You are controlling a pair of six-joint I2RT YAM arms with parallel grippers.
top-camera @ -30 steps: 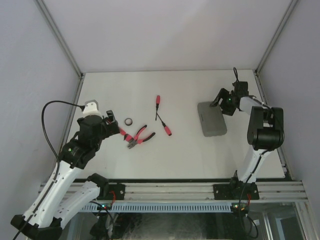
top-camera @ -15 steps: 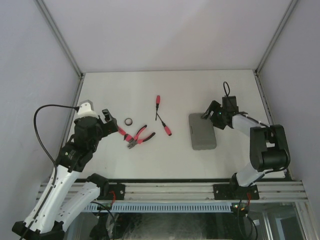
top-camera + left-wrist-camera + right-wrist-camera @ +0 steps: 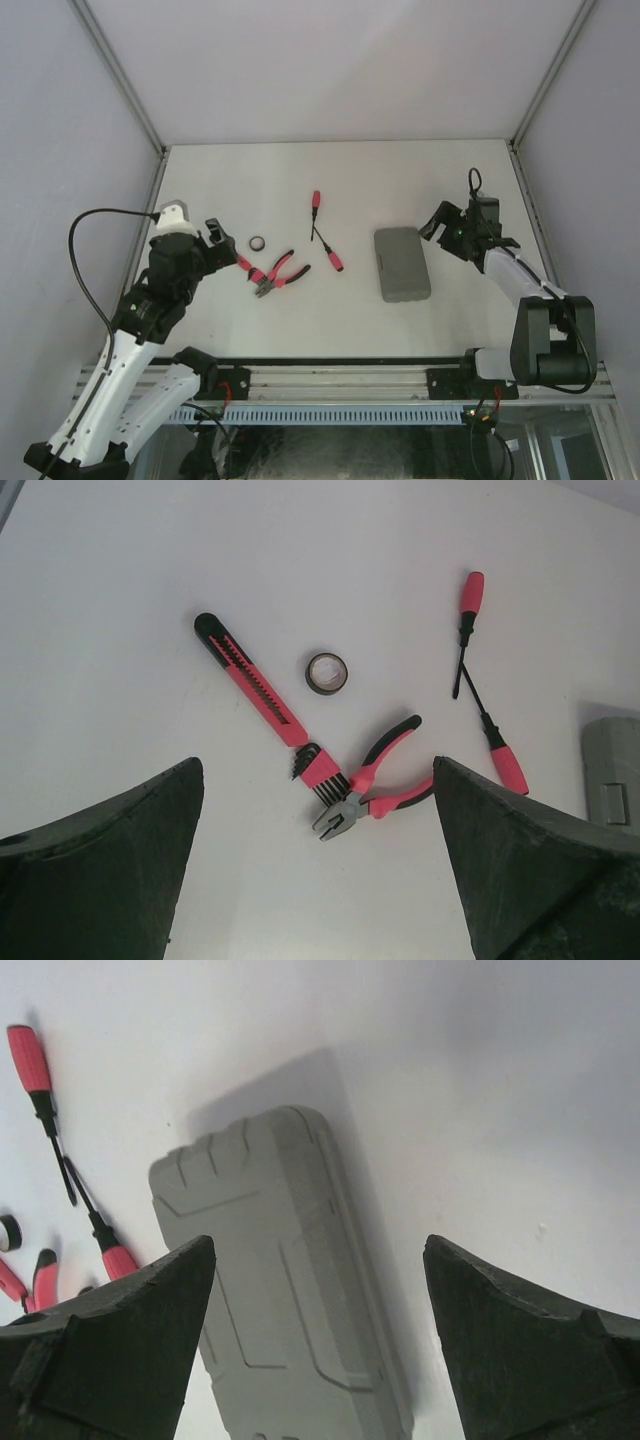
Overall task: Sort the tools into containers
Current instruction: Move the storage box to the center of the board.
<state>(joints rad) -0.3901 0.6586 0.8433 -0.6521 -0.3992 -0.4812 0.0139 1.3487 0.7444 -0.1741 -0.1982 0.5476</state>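
The containers show as one closed grey slab [image 3: 402, 264] lying right of centre; it also shows in the right wrist view [image 3: 280, 1280]. My right gripper [image 3: 436, 221] is open and empty, just right of the slab's far corner [image 3: 318, 1245]. The tools lie at centre-left: pliers [image 3: 281, 273], a dark ring [image 3: 258, 243] and two screwdrivers [image 3: 316, 204] [image 3: 329, 252]. My left gripper [image 3: 224, 246] is open and empty, just left of them. In the left wrist view [image 3: 316, 780] it looks over the pliers [image 3: 375, 790], the ring [image 3: 327, 672] and both screwdrivers [image 3: 466, 620] [image 3: 497, 748].
A red-and-black utility knife [image 3: 250, 680] and a red holder of black hex keys [image 3: 320, 768] lie beside the pliers. Grey walls with metal frame posts [image 3: 120, 75] close the table on three sides. A rail [image 3: 340, 380] runs along the near edge.
The grey slab has slid left and nearer and turned straighter, pushed by my right gripper. That gripper has since drawn back to the right. My left arm barely moved.
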